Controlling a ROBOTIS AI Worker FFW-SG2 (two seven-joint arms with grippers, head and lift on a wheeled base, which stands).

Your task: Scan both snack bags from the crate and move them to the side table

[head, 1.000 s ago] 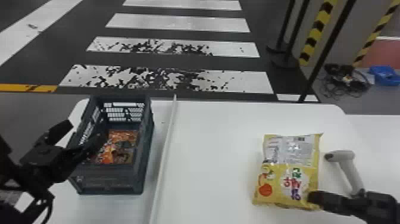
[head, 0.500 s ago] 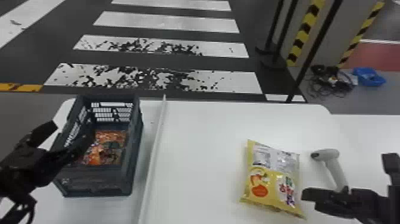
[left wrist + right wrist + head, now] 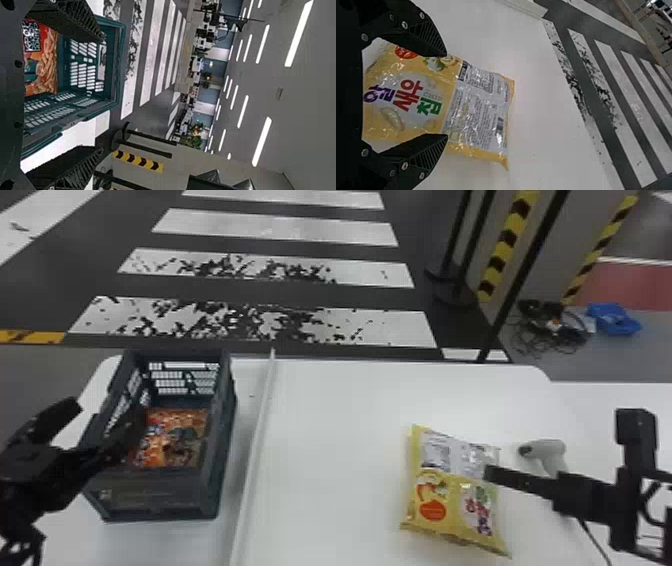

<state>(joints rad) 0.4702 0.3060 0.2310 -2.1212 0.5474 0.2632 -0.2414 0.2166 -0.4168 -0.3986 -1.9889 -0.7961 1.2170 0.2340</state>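
Two fingers spread well apart on the left end effector (image 3: 106, 415), at the left wall of the crate (image 3: 150, 495), clamped on nothing. Inside, below and to the right of that end effector, one orange-red snack bag (image 3: 170, 435). Bears white lettering on a dark block. Fingers also apart on the right end effector (image 3: 562, 444), with one tip over the edge of a yellow snack bag (image 3: 450, 490). Lies flat on the bench (image 3: 325, 465); shows purple, red and green lettering plus a silvery small-print panel with a barcode. Just beyond that end effector, a grey scanner (image 3: 547, 447).
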